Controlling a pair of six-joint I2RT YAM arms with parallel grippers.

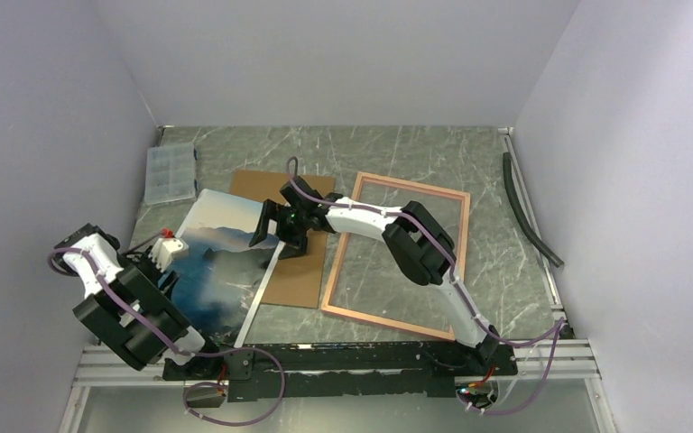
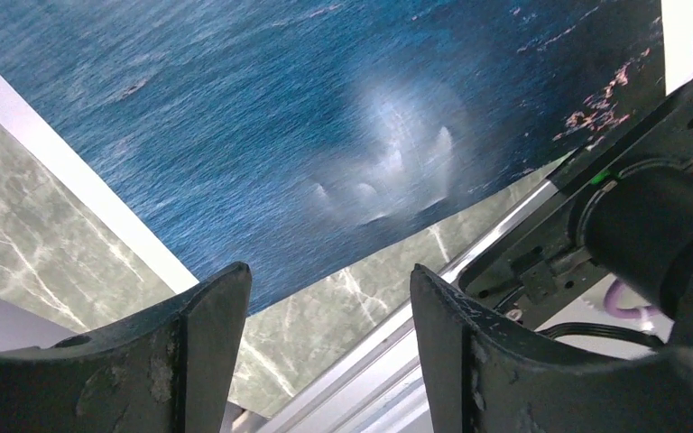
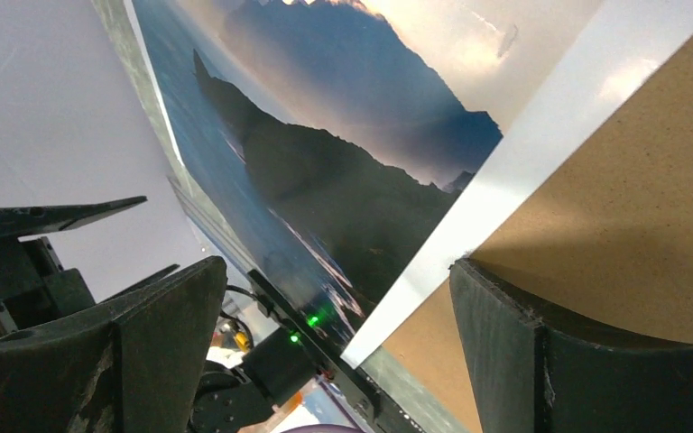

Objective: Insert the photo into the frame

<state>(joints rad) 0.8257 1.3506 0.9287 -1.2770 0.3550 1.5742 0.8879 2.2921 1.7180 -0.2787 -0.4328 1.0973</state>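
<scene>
The right claw [image 1: 277,233], jaws spread wide and holding nothing, hangs over the right-hand edge of the photo [image 1: 221,262], where the print's white border overlaps a plain brown backing board [image 1: 300,275]. In its wrist view one finger stands over the picture and the other over the board, though whether either tip touches the surface cannot be told from that angle. The left claw [image 2: 329,280] is likewise parted and empty, poised above the near edge of the print, with blue water beyond its tips and the green marbled table [image 2: 18,244] showing beneath. The photo, a scene of dark mountains, blue water and pale sky, lies face up on the left half of the table, outside the frame [image 1: 415,188]. The frame lies flat to the right, just beside the board, marble visible through its opening and the right arm reaching across it. A clear plastic organiser box [image 1: 170,173] sits at the far left, and a black hose [image 1: 530,221] lies along the right wall.
</scene>
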